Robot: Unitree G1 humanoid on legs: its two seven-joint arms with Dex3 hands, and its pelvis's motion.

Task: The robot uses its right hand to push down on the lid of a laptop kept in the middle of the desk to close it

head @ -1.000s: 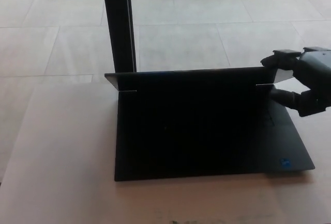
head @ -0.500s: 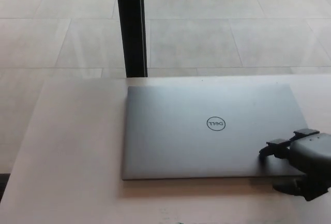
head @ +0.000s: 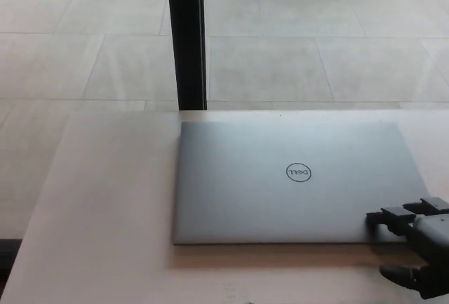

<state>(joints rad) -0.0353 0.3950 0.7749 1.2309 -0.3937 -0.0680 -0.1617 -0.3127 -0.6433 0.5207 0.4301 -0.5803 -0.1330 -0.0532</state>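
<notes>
A black post [head: 186,37] stands upright behind the far edge of the pale desk [head: 98,206], rising out of the top of the picture, and beyond it spreads a floor [head: 316,44] of large light tiles with thin seams.

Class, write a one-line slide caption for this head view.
Closed silver laptop lies flat on the desk; the robot's right hand sits at its near right corner.

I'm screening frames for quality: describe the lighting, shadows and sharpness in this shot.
Head view: soft, washed-out daylight; laptop lid evenly lit with no hard glare; a faint shadow on the desk along its front edge; right hand dark, slightly soft and cut off at the corner; black post backlit.
</notes>
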